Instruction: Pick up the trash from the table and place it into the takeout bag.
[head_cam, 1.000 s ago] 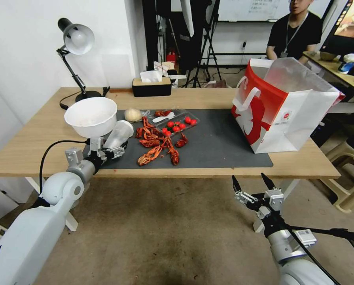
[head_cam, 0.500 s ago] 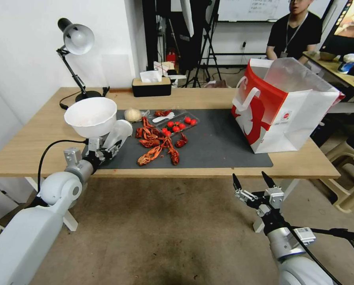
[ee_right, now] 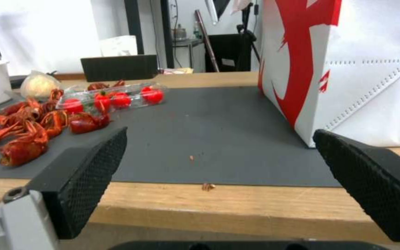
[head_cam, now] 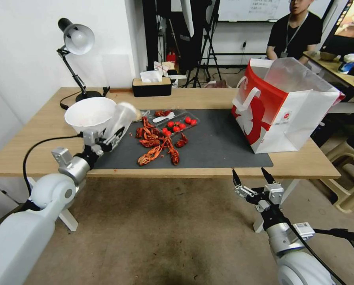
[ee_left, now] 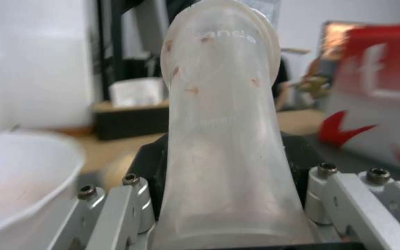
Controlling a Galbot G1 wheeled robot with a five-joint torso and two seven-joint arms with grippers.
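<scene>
Step in hand: transfer of 1 piece of trash, the clear cup (head_cam: 120,115), to the bag (head_cam: 281,107).

Left gripper (head_cam: 105,143): closed on the cup's lower end; in the left wrist view the cup (ee_left: 223,139) stands up between the 2 metal fingers (ee_left: 116,208) and is pinched narrow there. The cup is clear of the table (head_cam: 208,170), tilted, its open end leaning away from the gripper and toward the bag side. The bowl (head_cam: 90,114) sits just beside the gripper, on its outer side, close enough that contact cannot be ruled out.

Right gripper (head_cam: 252,179): open, holding nothing, parked just in front of the table's front edge, a little above the table's height. In its wrist view the mat (ee_right: 209,121) lies ahead between the 2 pads (ee_right: 91,163), with the bag (ee_right: 348,69) beyond 1 pad and the shells (ee_right: 28,128) beyond the other.

Bag: upright at the far end of the mat, well apart from the left gripper, mouth open.

Next move, as judged: carry the cup across over the shells (head_cam: 157,142) and tomato tray (head_cam: 177,120), high enough to pass the bag's rim, then open the fingers above the mouth. The thin cup deforms under grip; a slip is possible
</scene>
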